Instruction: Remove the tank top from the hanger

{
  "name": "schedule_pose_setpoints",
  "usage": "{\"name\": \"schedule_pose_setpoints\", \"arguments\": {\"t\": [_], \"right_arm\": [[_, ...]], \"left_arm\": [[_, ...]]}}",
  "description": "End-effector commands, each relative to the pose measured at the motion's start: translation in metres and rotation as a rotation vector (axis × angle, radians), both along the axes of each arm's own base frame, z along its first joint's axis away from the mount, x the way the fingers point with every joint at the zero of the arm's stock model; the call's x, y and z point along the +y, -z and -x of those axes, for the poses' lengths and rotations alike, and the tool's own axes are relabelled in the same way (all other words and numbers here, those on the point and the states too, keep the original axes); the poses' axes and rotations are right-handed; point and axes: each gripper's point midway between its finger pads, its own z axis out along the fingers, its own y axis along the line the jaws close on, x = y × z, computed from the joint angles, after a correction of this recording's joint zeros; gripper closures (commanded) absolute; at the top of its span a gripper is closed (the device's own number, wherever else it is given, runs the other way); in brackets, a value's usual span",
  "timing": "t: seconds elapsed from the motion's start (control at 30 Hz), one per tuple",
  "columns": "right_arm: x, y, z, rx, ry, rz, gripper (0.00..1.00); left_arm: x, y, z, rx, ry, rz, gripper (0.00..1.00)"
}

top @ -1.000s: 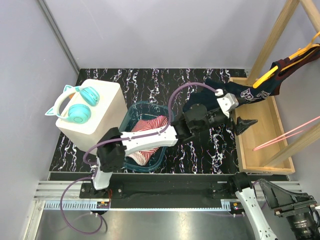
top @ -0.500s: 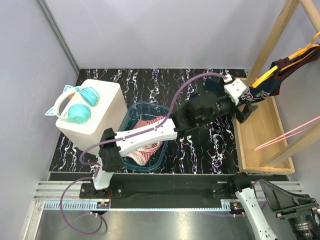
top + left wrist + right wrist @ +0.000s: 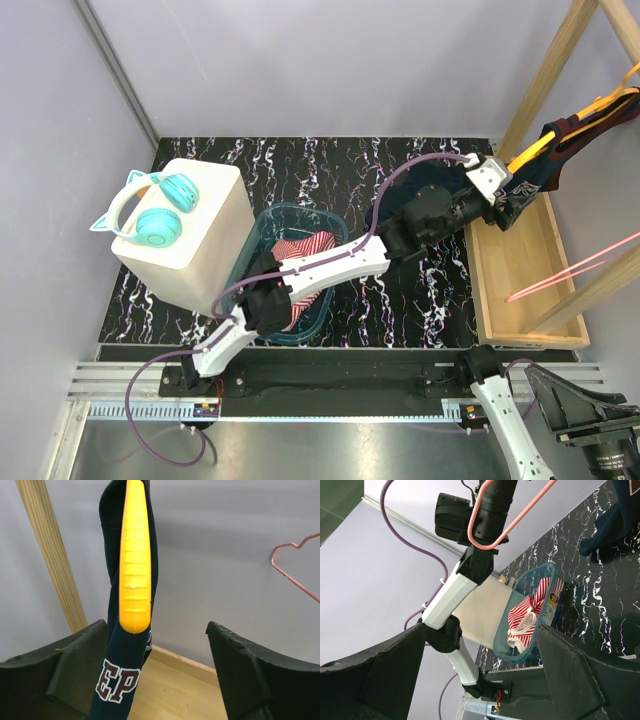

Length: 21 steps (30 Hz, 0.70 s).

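Observation:
A navy tank top [image 3: 548,160] with maroon letters hangs on a yellow hanger [image 3: 527,153] from the wooden rack at the right. My left gripper [image 3: 512,198] has reached its lettered part and stands open. In the left wrist view the tank top [image 3: 117,680] hangs between the jaws, close against the left finger [image 3: 75,665], with the yellow hanger [image 3: 135,570] tip above it. The right finger [image 3: 250,670] stands well apart from the cloth. My right gripper [image 3: 485,680] is open and holds nothing; it looks across the table from the near right.
A wooden tray [image 3: 520,270] forms the rack's base, with a slanted post [image 3: 550,70] behind. An empty pink hanger [image 3: 570,270] juts out on the right. A teal basin [image 3: 262,250] holds a red-striped garment [image 3: 300,250]. Teal headphones [image 3: 155,210] lie on a beige box [image 3: 200,240].
My left arm has stretched further right and back, bringing its gripper from the tray's left edge up to the tank top's lettered part. Its jaws have narrowed slightly. The right arm has not moved.

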Motion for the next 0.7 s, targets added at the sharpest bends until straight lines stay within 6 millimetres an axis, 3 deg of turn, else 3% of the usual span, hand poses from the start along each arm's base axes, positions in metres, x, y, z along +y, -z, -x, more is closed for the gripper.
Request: {"name": "schedule_pose_setpoints", "arguments": {"t": [0.0, 0.27, 0.37, 0.4, 0.5, 0.67], "right_arm": [[0.004, 0.030, -0.009, 0.167, -0.009, 0.051, 0.01], [0.004, 0.031, -0.010, 0.172, -0.012, 0.050, 0.01], [0.005, 0.030, -0.010, 0.169, -0.015, 0.048, 0.01], [0.005, 0.030, -0.011, 0.169, -0.015, 0.048, 0.01], [0.005, 0.028, -0.012, 0.169, -0.017, 0.044, 0.01], [0.005, 0.026, -0.009, 0.163, -0.016, 0.036, 0.01]], "left_arm": [[0.022, -0.077, -0.002, -0.100, -0.043, 0.261, 0.27], [0.030, -0.099, 0.000, -0.133, -0.052, 0.346, 0.26], [0.031, -0.102, 0.000, -0.142, -0.054, 0.354, 0.32], [0.030, -0.101, 0.000, -0.138, -0.045, 0.355, 0.43], [0.022, -0.097, 0.001, -0.133, -0.023, 0.341, 0.56], [0.012, -0.078, -0.007, -0.128, -0.036, 0.313, 0.55]]}}
